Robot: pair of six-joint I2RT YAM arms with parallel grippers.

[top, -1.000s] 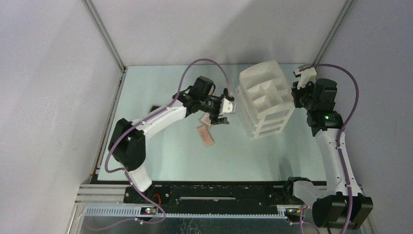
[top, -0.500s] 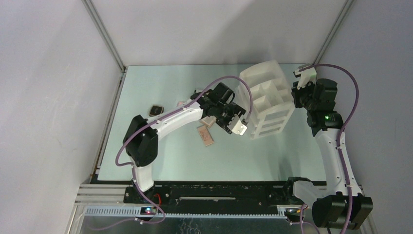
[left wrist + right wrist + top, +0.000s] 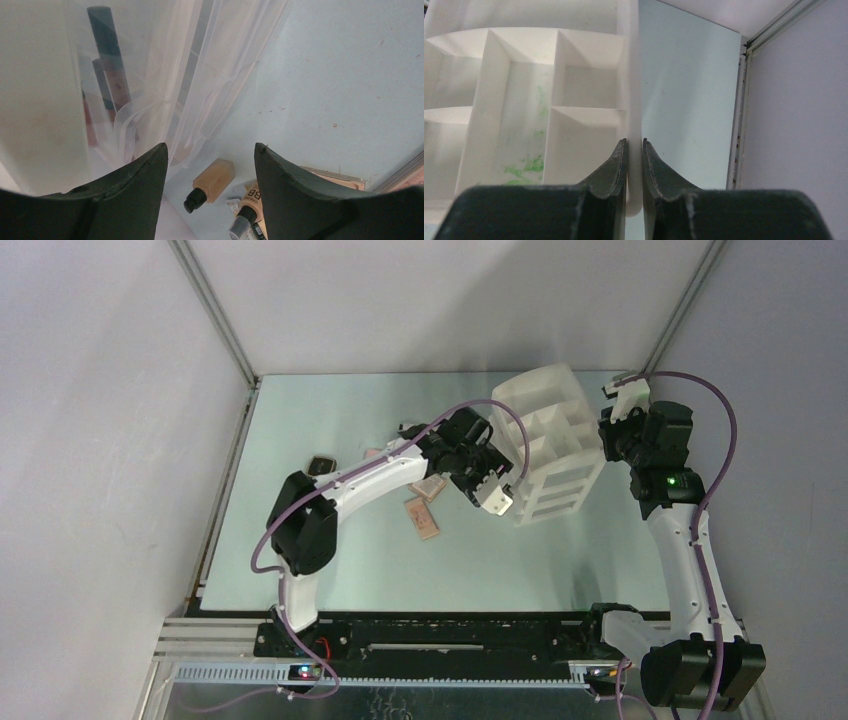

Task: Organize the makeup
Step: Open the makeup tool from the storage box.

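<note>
My left gripper (image 3: 476, 472) (image 3: 210, 146) hovers open and empty against the left side of the white drawer organizer (image 3: 545, 445). Below its jaws on the table lie a beige black-capped bottle (image 3: 212, 182) and a beige BB tube (image 3: 250, 202). Dark and red pencils (image 3: 107, 55) show through the organizer's translucent wall (image 3: 165, 75). Pink palettes (image 3: 424, 519) and a black compact (image 3: 321, 466) lie on the table left of the arm. My right gripper (image 3: 612, 435) (image 3: 634, 141) is shut on the organizer's right wall (image 3: 634, 90).
The organizer's top compartments (image 3: 524, 95) carry green smears. More small cosmetics (image 3: 404, 430) lie behind the left arm. A metal frame rail (image 3: 741, 100) edges the table on the right, close to the right gripper.
The left arm has shifted slightly and its gripper has turned beside the organizer's left side, and its jaws have narrowed a little. The right arm and the organizer have not moved.
</note>
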